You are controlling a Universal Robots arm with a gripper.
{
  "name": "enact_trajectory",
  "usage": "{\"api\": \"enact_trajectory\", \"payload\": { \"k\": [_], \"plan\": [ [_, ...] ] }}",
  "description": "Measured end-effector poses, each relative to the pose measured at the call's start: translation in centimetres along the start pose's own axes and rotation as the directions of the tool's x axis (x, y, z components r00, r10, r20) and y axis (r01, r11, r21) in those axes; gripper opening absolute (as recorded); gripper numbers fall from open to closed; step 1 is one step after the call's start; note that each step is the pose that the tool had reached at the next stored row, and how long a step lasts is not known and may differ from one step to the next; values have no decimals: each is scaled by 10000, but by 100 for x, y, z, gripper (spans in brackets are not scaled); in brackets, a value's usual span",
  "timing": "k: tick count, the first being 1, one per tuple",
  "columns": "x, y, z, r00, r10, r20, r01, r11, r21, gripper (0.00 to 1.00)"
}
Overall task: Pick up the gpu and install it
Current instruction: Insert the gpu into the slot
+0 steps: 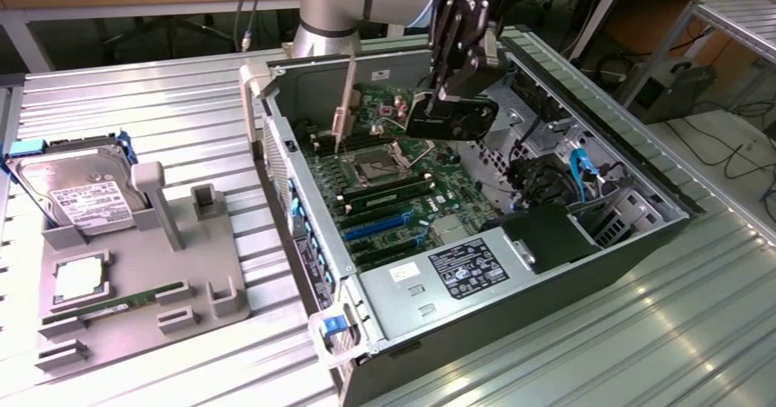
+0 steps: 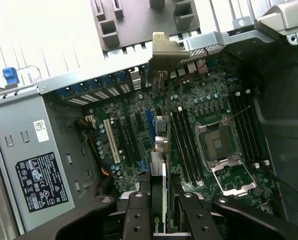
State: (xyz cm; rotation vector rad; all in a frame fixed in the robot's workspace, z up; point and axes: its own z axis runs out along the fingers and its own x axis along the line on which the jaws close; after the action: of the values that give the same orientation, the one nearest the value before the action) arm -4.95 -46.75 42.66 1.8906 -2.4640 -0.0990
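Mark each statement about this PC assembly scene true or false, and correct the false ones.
1. The end effector is closed on the gpu, inside the computer case. True.
2. The hard drive lies inside the case. False: it rests on the grey holder outside the case, towards the exterior view's left.
3. A slim green memory stick sits in the grey holder. True.
4. A side panel covers the case. False: the case is open, and the motherboard is exposed.
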Motion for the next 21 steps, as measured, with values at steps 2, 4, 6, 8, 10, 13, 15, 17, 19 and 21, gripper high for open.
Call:
{"api": "enact_trajectory", "payload": {
  "k": [2, 4, 6, 8, 10, 13, 15, 17, 19, 21],
  "plan": [
    [-1, -2, 21, 9996, -287, -21, 287, 9996, -2, 26],
    [-1, -4, 40, 9981, -609, -44, 609, 9981, -3, 26],
    [-1, -6, 59, 9955, -949, -65, 949, 9955, 5, 26],
    [-2, -6, 75, 9929, -1190, -80, 1190, 9929, 15, 26],
    [-3, -9, 92, 9905, -1375, -90, 1376, 9905, 27, 26],
    [-10, -22, 117, 9876, -1567, -100, 1567, 9876, 34, 26],
    [-21, -40, 130, 9863, -1647, -108, 1647, 9863, 32, 26],
    [-34, -60, 151, 9848, -1733, -113, 1733, 9849, 31, 26],
    [-48, -72, 174, 9831, -1826, -120, 1826, 9832, 32, 26],
    [-65, -76, 202, 9814, -1914, -126, 1914, 9815, 35, 26]
  ]
}}
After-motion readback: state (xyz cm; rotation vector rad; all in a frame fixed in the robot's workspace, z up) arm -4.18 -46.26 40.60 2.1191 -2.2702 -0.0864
